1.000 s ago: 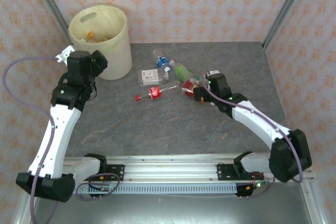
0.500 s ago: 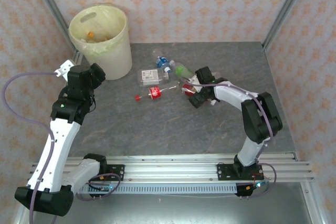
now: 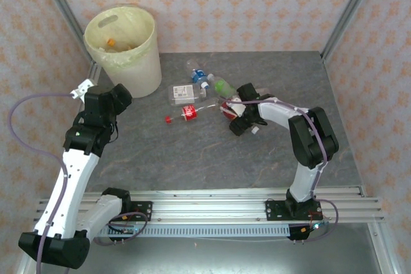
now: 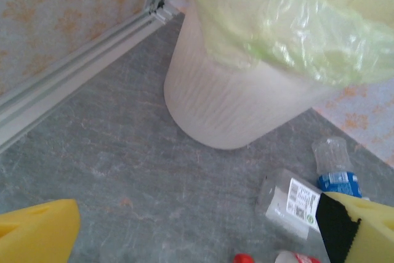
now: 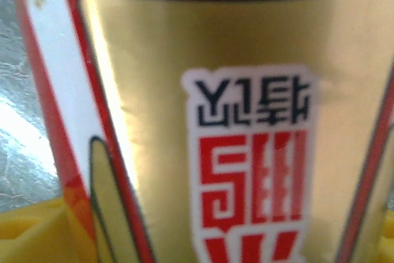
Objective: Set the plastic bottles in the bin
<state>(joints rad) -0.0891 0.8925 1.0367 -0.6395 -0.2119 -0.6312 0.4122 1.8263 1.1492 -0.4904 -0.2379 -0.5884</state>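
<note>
The grey table [image 3: 192,158] carries the bin [image 3: 138,72] at its far left corner. The left claw [image 4: 200,238] hangs just in front of the bin, spread wide and empty. Well to the right of the bin, the right claw [image 3: 236,115] straddles a red and gold bottle [image 5: 246,121]; whether it grips yet I cannot tell. Squeeze square across the body before lifting, or it may roll toward the four bottles [image 3: 183,92] lying nearer the bin
</note>
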